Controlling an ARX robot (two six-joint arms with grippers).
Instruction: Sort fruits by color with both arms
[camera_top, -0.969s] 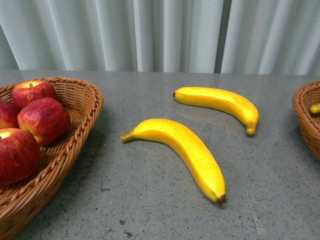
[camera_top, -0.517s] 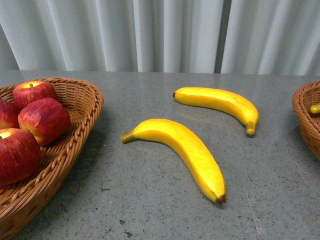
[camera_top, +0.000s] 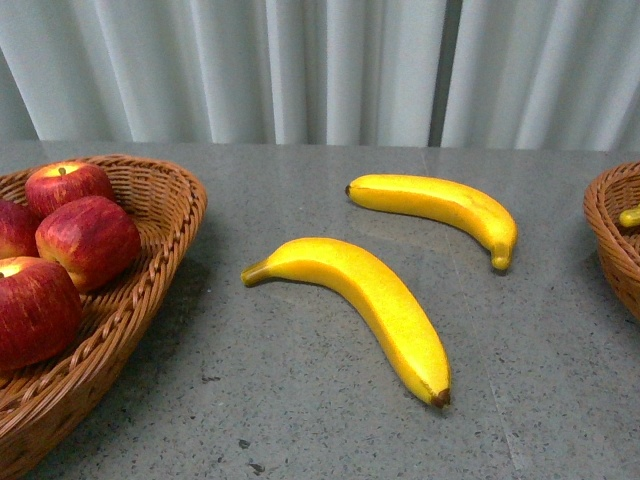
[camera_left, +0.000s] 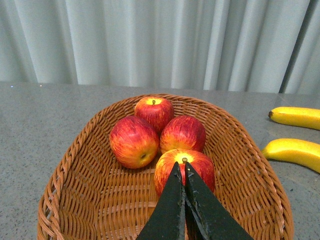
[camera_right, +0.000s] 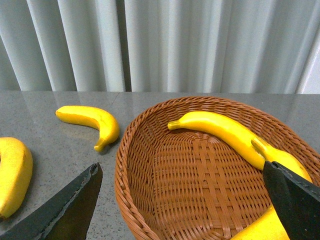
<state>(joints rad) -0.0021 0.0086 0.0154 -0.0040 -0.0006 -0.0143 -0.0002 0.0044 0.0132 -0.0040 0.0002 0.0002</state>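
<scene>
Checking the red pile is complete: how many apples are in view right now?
4 glossy red-and-yellow round apples, all inside the brown woven wicker basket: one nearest the curtain, two side by side mid-basket, one by the shut left end effector. None appears hidden.

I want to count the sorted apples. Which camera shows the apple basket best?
The left wrist view: nearly the whole apple basket shows, four apples inside, one partly behind the shut left gripper. The front view crops the basket at the picture's edge. The right wrist view shows none of it.
</scene>
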